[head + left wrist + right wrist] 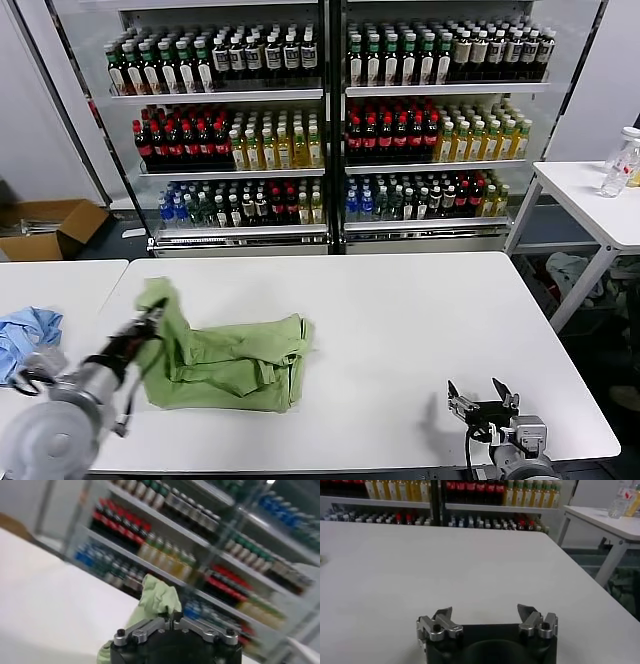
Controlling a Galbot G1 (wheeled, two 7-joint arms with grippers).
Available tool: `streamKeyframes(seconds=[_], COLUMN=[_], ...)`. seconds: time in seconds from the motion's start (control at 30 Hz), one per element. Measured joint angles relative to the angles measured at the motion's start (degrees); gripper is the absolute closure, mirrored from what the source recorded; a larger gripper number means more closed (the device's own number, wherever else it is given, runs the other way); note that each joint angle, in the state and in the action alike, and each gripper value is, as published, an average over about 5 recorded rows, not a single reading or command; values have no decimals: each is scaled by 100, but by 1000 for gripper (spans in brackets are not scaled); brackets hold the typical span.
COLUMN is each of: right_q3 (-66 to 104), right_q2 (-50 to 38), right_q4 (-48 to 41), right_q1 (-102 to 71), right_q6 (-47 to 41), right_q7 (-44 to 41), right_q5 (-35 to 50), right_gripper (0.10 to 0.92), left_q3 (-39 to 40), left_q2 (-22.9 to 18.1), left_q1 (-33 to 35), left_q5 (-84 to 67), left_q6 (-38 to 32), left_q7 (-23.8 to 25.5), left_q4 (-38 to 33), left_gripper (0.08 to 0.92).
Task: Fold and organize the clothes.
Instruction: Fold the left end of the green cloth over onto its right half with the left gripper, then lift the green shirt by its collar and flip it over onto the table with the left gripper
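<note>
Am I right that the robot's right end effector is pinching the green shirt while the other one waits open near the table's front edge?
Not quite: the left end effector pinches the green shirt, as the head view shows. The right end effector waits open near the table's front edge.

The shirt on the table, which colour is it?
Light green shirt; the head view shows it best.

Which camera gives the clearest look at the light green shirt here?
The head view: it shows the whole green shirt bunched on the white table, with the left claw shut on its raised left edge. The left wrist view shows only a pinched tuft of fabric above that claw. The right wrist view shows none of the shirt.
</note>
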Motion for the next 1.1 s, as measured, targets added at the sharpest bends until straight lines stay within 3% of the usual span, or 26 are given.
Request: streamKeyframes(seconds=[0.3,0.4,0.77,1.1], right_q3=[5,-15,-119,-218], right_q2=[-42,-59,-103,-101], right_q4=[-29,-60,-184,-298], right_q1=[52,85,240,402], right_q6=[25,26,5,-9], right_q7=[-21,-23,-22,-20], right_q5=[23,40,98,102], right_gripper=[203,203,203,203], left_q3=[1442,1843,2505,1955], left_q2=[-636,-738,-840,-565], left_q1=[-329,-458,-628,-212], left_q5=[367,685,2152,3101], left_q6=[-31,-31,-180,-376], left_q7=[-154,-140,143,233], left_q4=[43,168,322,455], left_gripper=[906,860,541,255])
